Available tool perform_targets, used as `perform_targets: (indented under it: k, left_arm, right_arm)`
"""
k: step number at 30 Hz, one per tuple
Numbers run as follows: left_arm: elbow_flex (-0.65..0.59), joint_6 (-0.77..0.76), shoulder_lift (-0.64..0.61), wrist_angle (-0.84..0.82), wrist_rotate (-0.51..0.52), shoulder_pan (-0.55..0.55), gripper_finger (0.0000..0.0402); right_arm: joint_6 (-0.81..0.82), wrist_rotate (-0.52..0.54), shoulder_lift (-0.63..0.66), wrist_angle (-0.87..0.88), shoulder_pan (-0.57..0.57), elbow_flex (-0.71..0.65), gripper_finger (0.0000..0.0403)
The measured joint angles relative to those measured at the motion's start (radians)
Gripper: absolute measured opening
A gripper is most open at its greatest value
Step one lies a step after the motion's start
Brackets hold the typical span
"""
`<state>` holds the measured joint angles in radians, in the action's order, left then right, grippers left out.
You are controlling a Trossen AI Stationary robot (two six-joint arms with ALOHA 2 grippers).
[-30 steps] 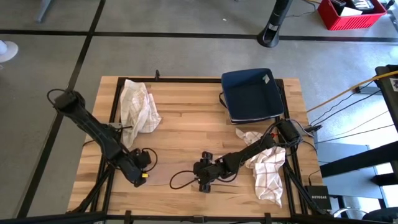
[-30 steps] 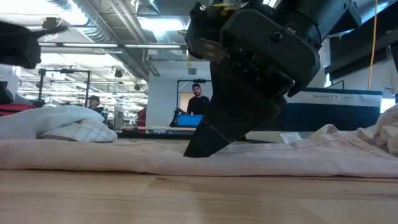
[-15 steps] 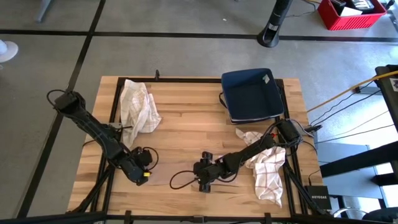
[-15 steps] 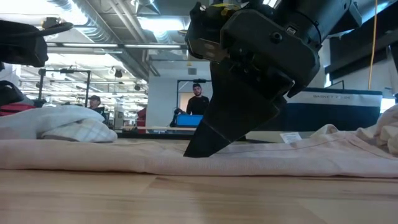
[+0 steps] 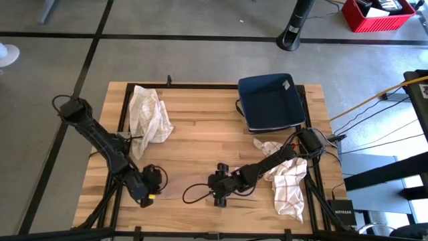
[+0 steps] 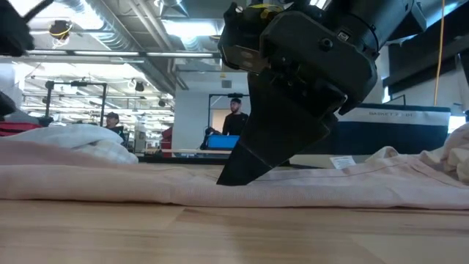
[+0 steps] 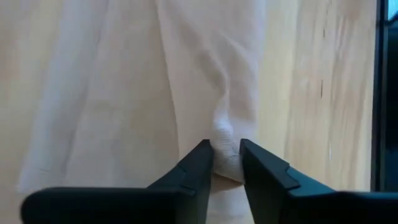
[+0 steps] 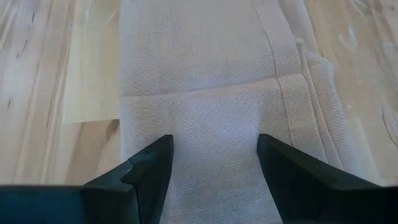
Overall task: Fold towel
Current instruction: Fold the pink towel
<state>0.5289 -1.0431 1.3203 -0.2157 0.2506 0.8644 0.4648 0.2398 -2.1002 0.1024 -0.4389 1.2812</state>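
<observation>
A pale pink towel (image 5: 182,191) lies flat along the table's near side; it also shows in the low view (image 6: 308,192). My left gripper (image 5: 150,187) is at its left end, shut on a small bunch of the cloth (image 7: 225,144). My right gripper (image 5: 220,190) stands over the towel's right part, open, its fingers wide apart on either side of a folded, hemmed stretch (image 8: 211,118). In the low view one right fingertip (image 6: 226,180) comes down to the cloth. My left gripper pinches a small raised bunch of the towel (image 7: 224,134) between its two fingertips, at the towel's left end. The cloth puckers up into the fingers, and the rest lies on the table. One layer or several, I cannot tell. My right gripper's fingertip reaches the towel; whether it touches, I cannot tell.
A white checked towel (image 5: 150,114) lies crumpled at the far left, another (image 5: 286,182) at the near right beside my right arm. A dark blue bin (image 5: 271,102) stands at the far right. Bare wood lies in the table's middle. People show in the room beyond.
My left gripper has moved a little toward the table's near edge and has shut on the cloth. A small bunch at the towel's left end has puckered up into its fingers; the rest has stayed flat. My right gripper has kept still.
</observation>
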Motion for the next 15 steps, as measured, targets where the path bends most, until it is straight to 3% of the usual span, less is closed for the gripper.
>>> perform_targets:
  k: [7,12,15]
  left_arm:
    - [0.000,-0.002,0.064,-0.003,-0.007,0.019,0.0073]
    - [0.000,-0.008,0.070,-0.003,-0.032,0.001,0.0110]
    - [0.000,0.005,0.066,-0.001,-0.121,-0.028,0.0140]
  right_arm:
    - [0.000,0.003,0.000,0.001,0.000,0.000,0.0237]
    - [0.000,0.003,0.000,0.001,0.000,0.000,0.0237]
    - [0.000,0.003,0.000,0.001,0.000,0.000,0.0237]
